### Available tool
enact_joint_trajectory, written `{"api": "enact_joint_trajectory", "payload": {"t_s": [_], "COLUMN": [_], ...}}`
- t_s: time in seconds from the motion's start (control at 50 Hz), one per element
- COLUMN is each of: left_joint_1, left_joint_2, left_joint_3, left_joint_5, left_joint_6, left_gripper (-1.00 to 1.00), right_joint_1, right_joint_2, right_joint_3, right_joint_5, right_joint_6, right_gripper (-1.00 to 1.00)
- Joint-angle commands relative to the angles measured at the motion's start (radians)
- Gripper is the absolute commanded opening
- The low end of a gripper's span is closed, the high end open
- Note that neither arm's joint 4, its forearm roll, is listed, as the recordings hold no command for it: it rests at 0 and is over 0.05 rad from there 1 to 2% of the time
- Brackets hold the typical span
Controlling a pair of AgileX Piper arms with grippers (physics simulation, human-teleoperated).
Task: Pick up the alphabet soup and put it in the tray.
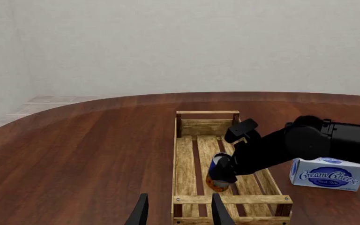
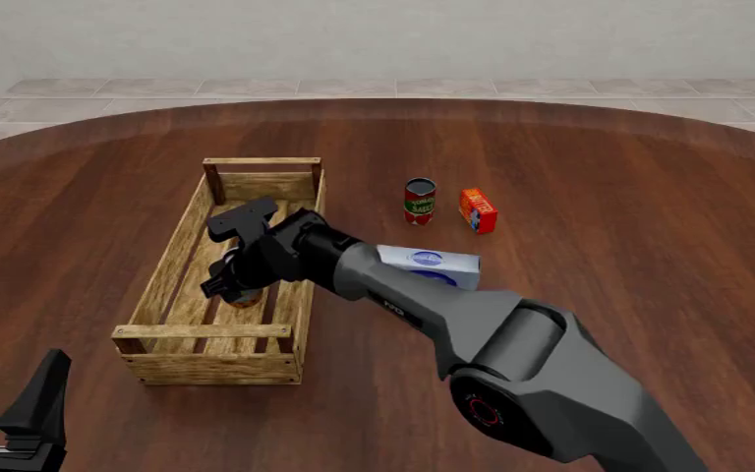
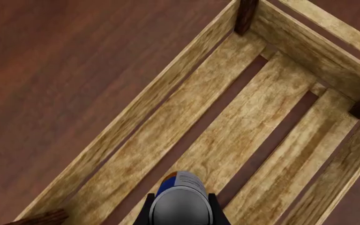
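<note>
Right wrist view puts the alphabet soup [image 3: 181, 204] clamped between your right gripper's [image 3: 180, 212] fingers, directly above the tray's [image 3: 186, 117] slatted floor and inside its walls. Its long axis looks roughly upright with the base toward the slats, though contact with them is unclear. Your left gripper [image 1: 176, 211] hangs parted near the tray's near end, empty.

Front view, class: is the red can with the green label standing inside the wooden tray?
No: the red can stands on the bare table outside the tray, beside a small orange box.
</note>
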Motion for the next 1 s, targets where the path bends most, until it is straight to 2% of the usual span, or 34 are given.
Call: {"api": "enact_joint_trajectory", "payload": {"t_s": [0.02,0.36,0.38,1.0], "left_joint_1": [0.000,0.000,0.000,0.000], "left_joint_2": [0.000,0.000,0.000,0.000], "left_joint_3": [0.000,0.000,0.000,0.000], "left_joint_5": [0.000,0.000,0.000,0.000], "left_joint_6": [0.000,0.000,0.000,0.000], "left_gripper": [1.00,1.00,1.00,1.00], "right_joint_1": [0.008,0.000,0.000,-0.022], "right_joint_2": [0.017,0.034,0.033,-0.044], "right_joint_3": [0.013,0.001,0.001,-0.022], "right_joint_5": [-0.023,-0.015,-0.013,0.026], "right_joint_6": [0.030,0.029,0.029,-0.009], "right_gripper": [-1.00,-1.00,1.00,1.00]}}
